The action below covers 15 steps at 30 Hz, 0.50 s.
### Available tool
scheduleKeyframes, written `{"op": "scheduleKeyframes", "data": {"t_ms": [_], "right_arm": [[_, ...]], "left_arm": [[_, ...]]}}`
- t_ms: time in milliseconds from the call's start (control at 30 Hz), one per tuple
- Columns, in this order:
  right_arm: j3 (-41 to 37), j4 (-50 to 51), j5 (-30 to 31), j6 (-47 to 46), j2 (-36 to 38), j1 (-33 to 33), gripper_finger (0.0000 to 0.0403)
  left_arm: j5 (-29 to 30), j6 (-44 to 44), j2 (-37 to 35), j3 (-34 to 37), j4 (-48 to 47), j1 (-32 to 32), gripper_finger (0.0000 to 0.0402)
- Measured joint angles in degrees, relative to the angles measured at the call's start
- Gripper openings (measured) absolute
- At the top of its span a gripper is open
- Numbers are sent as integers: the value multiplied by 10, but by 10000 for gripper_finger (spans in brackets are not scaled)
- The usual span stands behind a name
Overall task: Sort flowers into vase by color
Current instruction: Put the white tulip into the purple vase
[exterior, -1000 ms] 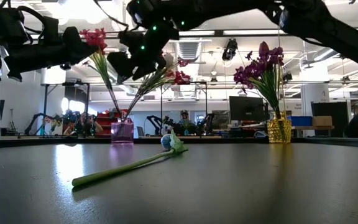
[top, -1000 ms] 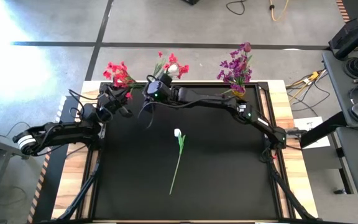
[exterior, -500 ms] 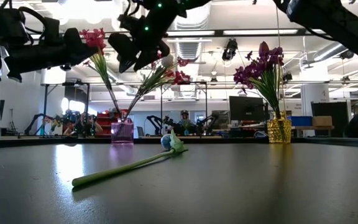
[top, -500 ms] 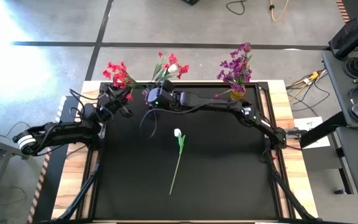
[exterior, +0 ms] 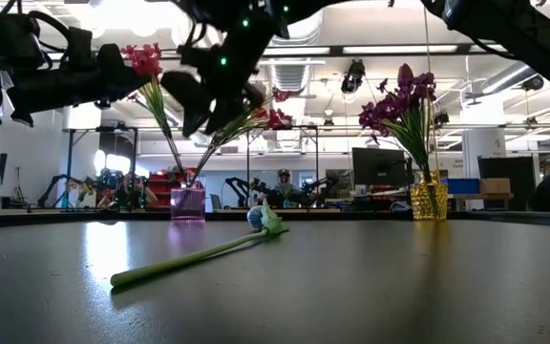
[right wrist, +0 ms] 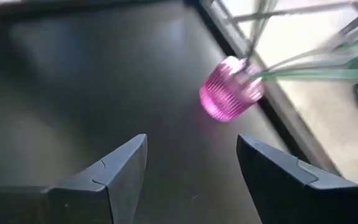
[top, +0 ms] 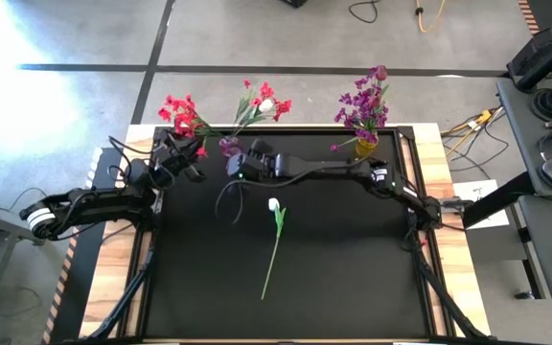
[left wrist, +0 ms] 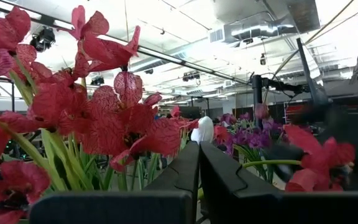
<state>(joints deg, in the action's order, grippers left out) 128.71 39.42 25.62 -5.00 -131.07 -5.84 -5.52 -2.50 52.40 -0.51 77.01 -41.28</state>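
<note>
A pink glass vase [top: 228,146] [exterior: 188,203] at the table's far edge holds red blooms [top: 182,113] and a white bud [top: 267,103]. A gold vase [top: 367,141] [exterior: 429,201] to its right holds purple flowers [top: 364,101]. A white tulip [top: 274,204] [exterior: 259,218] lies flat mid-table, with its green stem [top: 272,254] running toward the near edge. My right gripper [top: 231,165] [right wrist: 191,146] hovers open just on the near side of the pink vase [right wrist: 230,90]. My left gripper [top: 195,160] [left wrist: 199,149] is shut, raised beside the red blooms [left wrist: 104,118].
The black mat [top: 333,268] is bare around the tulip. A raised black frame [top: 410,172] borders the mat, with wooden table strips [top: 453,268] outside it. The right arm [top: 333,171] spans the far part of the table. Loose cables [top: 223,196] hang under it.
My right gripper has drawn back from above the pink vase toward the table's near edge, staying raised. The flowers in both vases and the white tulip on the mat have kept their places.
</note>
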Motion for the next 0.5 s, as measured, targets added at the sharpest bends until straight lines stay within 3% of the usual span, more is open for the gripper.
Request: {"op": "scheduleKeyframes", "data": {"t_ms": [267, 500], "right_arm": [[-89, -60, -1, -48, 9, 18, 223], [-113, -20, -1, -88, 12, 38, 223]], "left_arm": [[0, 0, 0, 0, -4, 0, 0], [-1, -4, 0, 0, -11, 0, 0]]}}
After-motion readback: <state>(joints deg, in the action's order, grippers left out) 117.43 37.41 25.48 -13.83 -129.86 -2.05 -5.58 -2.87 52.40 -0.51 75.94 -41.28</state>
